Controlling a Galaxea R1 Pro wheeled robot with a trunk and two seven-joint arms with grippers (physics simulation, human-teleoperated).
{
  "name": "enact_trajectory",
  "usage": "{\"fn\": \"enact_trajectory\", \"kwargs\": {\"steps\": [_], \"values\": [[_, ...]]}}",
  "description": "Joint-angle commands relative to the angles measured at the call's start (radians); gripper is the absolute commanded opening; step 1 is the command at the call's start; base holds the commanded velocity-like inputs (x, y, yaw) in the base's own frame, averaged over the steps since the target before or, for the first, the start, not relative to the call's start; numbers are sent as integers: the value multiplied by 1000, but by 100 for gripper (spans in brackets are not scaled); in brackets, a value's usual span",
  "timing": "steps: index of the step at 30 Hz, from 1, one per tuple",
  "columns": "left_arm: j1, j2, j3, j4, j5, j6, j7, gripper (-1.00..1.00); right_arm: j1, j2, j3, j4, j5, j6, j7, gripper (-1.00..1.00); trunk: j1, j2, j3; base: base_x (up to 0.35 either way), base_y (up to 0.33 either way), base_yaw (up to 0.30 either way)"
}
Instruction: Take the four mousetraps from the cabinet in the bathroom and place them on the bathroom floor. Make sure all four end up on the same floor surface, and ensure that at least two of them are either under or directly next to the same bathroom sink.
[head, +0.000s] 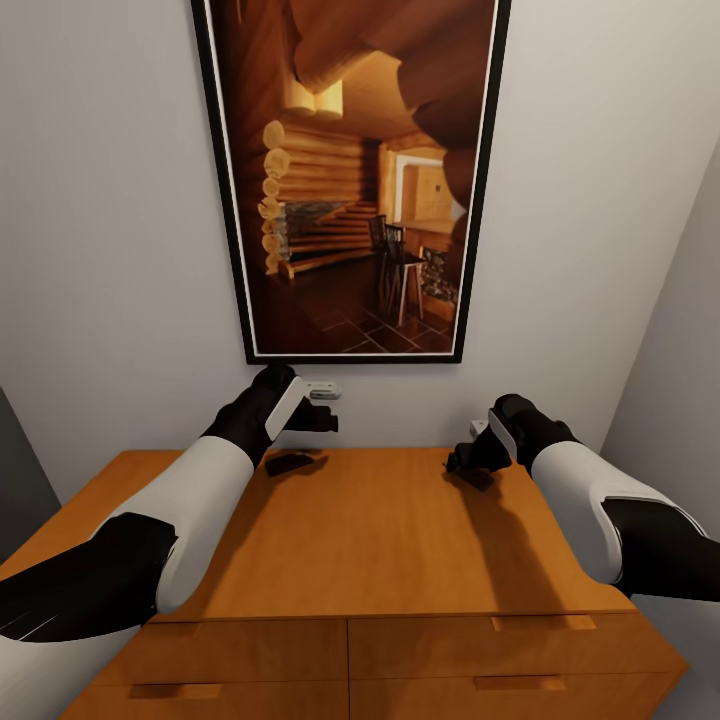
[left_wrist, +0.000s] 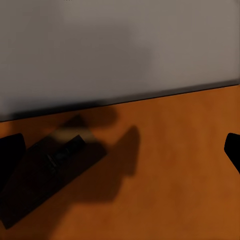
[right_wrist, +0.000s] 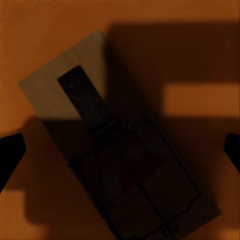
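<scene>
You're parked square against the cabinet (head: 380, 560), drawer fronts and bar handles nearest you, flat orange-brown top beyond. Both arms reach out over the top toward the back edge, which fits picking traps off the surface, not out of a drawer. Right gripper (head: 478, 462) hangs low over a mousetrap (head: 474, 477) lying flat on the top near the back; in the right wrist view that trap (right_wrist: 120, 145) sits diagonal between the two dark fingertips (right_wrist: 11, 157), which stand wide apart at either edge, gripping nothing. Looks lined up to come down and close, but the board lies skewed to the jaw line, so you may want some wrist turn first. Left gripper (head: 312, 415) is higher, near the wall, above a second mousetrap (head: 290, 463) flat on the top; in the left wrist view that trap (left_wrist: 52, 170) lies off toward one fingertip (left_wrist: 10, 160), not centred, jaws spread wide and empty too. Only two traps visible; none on the floor yet. Behind, a grey wall with a black-framed picture (head: 350, 180) of a log-cabin interior. No brand, label or readable writing anywhere.
</scene>
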Motion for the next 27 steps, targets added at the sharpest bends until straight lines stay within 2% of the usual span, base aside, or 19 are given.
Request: {"fn": "enact_trajectory", "kwargs": {"steps": [1,27], "values": [[-1,0,-2,-1,11,3,10,100,0,0,-5,-1,10,3,7,100,0,-1,-1,0,0,0],[-1,0,-2,-1,10,3,10,100,0,0,-1,-1,17,-1,1,100,0,-1,-1,0,0,0]]}}
